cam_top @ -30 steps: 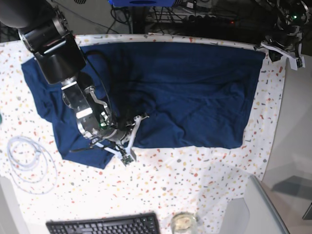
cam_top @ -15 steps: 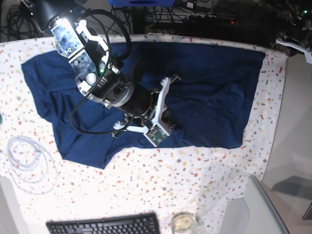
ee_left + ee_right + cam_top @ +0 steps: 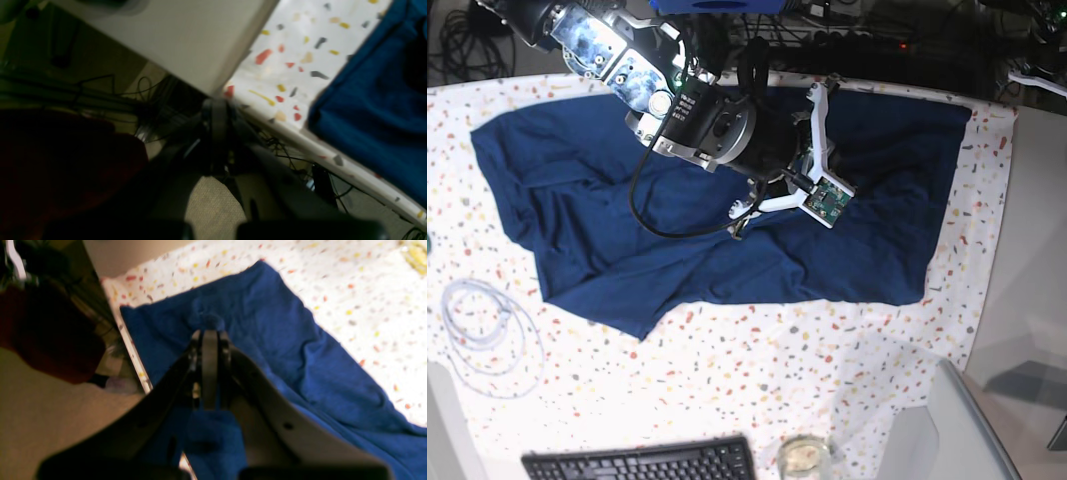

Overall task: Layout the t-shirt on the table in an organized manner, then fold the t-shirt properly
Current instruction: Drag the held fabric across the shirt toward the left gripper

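T-shirt (image 3: 847, 200), navy and wrinkled, lies spread; right gripper (image 3: 209, 336) closed and empty above it, left gripper (image 3: 218, 110) closed, empty.

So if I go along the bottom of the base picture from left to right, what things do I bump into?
White cable coil → black keyboard → glass jar → grey chair back.

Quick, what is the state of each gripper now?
Left gripper: closed, holding nothing, beyond the table edge.
Right gripper: closed, holding nothing, above the t-shirt.
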